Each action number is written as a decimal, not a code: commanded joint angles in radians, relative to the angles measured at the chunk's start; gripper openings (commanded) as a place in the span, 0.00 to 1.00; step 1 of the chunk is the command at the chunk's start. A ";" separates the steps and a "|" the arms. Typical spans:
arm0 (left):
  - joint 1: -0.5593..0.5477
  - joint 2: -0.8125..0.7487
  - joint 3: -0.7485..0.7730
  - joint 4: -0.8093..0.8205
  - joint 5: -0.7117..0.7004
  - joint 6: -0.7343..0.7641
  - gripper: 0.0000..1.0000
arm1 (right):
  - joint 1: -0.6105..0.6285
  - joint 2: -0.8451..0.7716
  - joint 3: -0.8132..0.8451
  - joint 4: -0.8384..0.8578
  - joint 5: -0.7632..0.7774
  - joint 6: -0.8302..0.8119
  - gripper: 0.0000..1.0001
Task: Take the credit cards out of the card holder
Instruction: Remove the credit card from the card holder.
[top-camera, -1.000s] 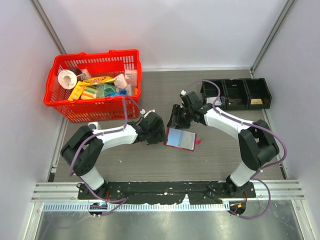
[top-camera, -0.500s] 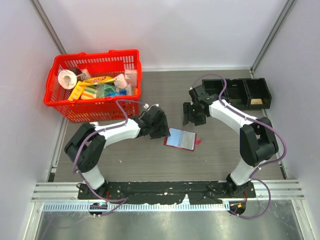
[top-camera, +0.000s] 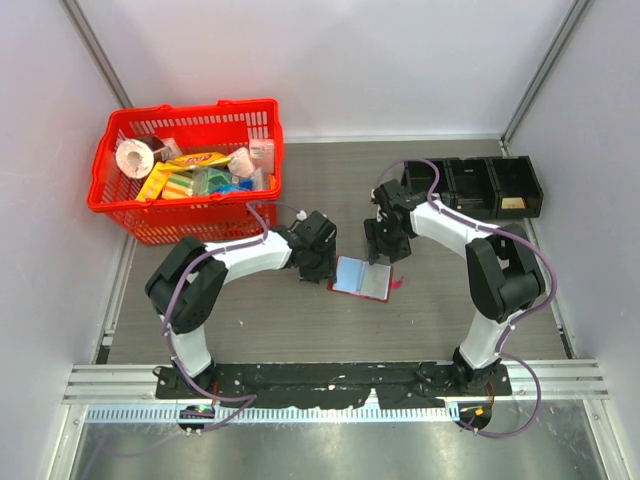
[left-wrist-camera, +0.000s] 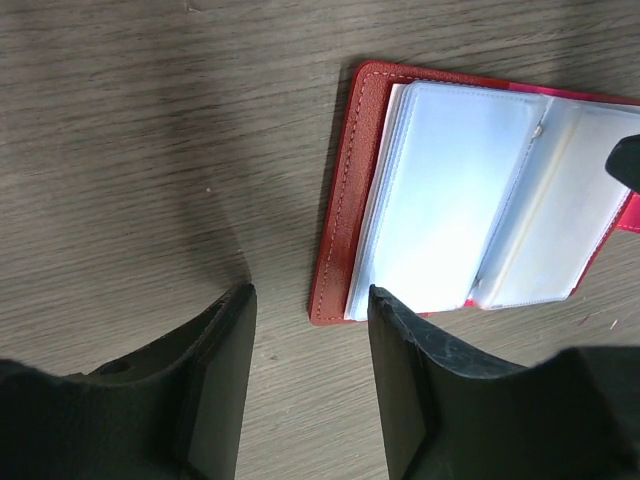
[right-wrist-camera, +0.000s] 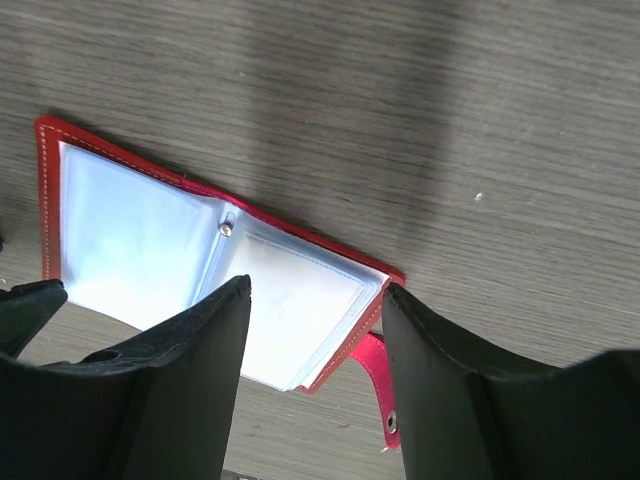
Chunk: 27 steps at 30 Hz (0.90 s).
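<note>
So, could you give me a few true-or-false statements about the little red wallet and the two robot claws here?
1. The small red folding card holder lies spread open on the grey wooden table. True.
2. The left gripper is clamped on it. False: its jaws stand apart and empty, beside the holder's edge.
3. The right gripper has its jaws apart, gripping nothing. True.
4. The big red plastic basket is empty. False: it holds packets and a paper roll.
</note>
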 joint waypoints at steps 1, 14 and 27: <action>-0.003 0.014 0.042 -0.028 -0.004 0.050 0.52 | -0.006 0.001 -0.026 0.023 -0.023 -0.032 0.59; -0.005 0.031 0.051 -0.039 -0.004 0.052 0.49 | -0.004 -0.016 -0.061 0.052 -0.069 -0.034 0.52; -0.006 0.045 0.056 -0.047 -0.004 0.049 0.48 | -0.004 -0.042 -0.035 0.050 -0.006 -0.029 0.52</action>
